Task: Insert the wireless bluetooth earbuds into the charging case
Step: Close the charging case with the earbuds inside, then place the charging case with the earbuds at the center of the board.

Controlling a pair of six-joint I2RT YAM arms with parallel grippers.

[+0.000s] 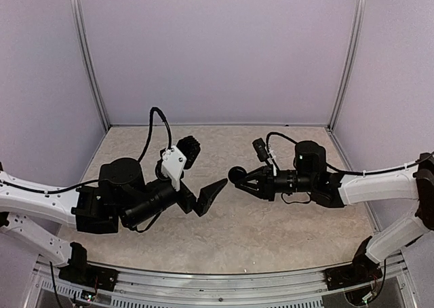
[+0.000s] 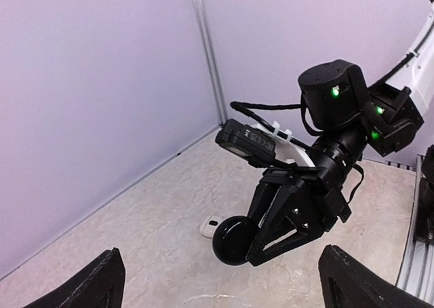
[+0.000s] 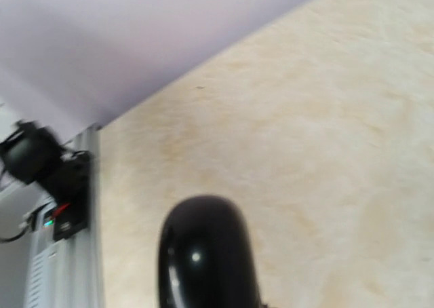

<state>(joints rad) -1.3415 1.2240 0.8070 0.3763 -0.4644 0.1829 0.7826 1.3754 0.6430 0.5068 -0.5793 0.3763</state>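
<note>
So, top view: left end effector [image 1: 200, 176] wide open and empty, right end effector [image 1: 243, 179] clamped on a black case [image 1: 234, 174]; left wrist: what looks like a white earbud [image 2: 209, 224] lies on the bench [image 2: 135, 220] just behind the case; right wrist: only the case shows, so a blind reach could knock the earbud away.

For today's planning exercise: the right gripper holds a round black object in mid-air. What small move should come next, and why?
Probably ease the left gripper back and lower the right one with the black object to the table: the left jaws stand open facing it, while the right gripper holds it off the table.
</note>
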